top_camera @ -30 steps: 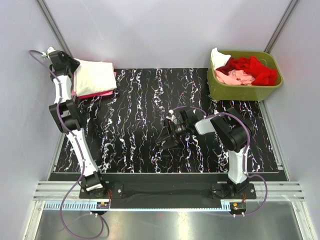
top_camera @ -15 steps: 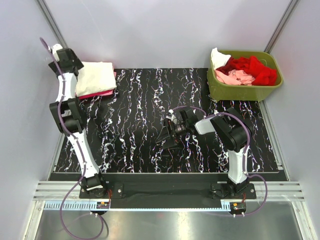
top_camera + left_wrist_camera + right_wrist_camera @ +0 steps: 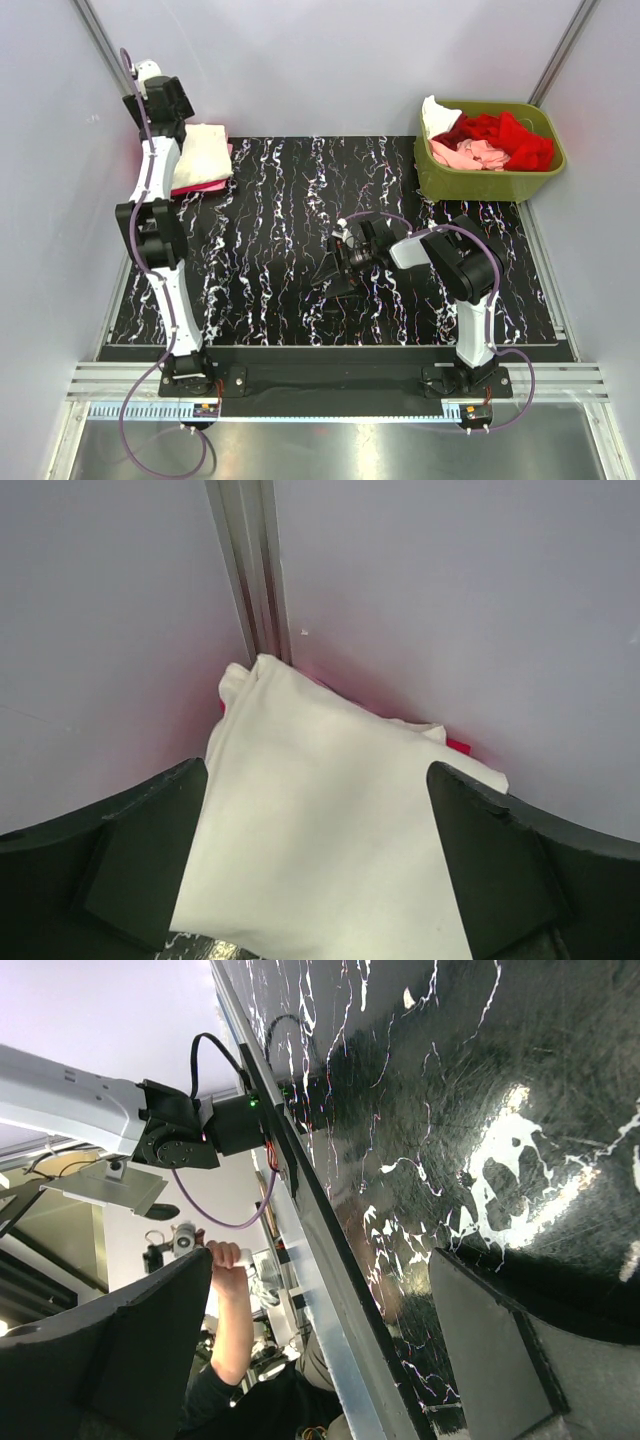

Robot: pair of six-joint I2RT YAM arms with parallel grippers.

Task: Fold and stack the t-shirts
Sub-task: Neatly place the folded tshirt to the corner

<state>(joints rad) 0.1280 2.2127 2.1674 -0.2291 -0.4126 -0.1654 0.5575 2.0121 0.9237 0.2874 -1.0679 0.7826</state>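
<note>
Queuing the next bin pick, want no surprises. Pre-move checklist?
1. Left end effector open, empty: ok.
2. Right end effector open, empty: ok.
3. Cream t-shirt folded, on top of magenta-red t-shirt: ok.
4. Lower shirt's fold: cannot tell, mostly covered.
5. Crumpled t-shirts to pick from olive bin: ok.
6. Mat centre free for folding: not ok, right arm lies low over it.

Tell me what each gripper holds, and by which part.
Nothing is held. The left gripper is open, clear of the folded cream-white t-shirt; the right gripper is open over the mat.
</note>
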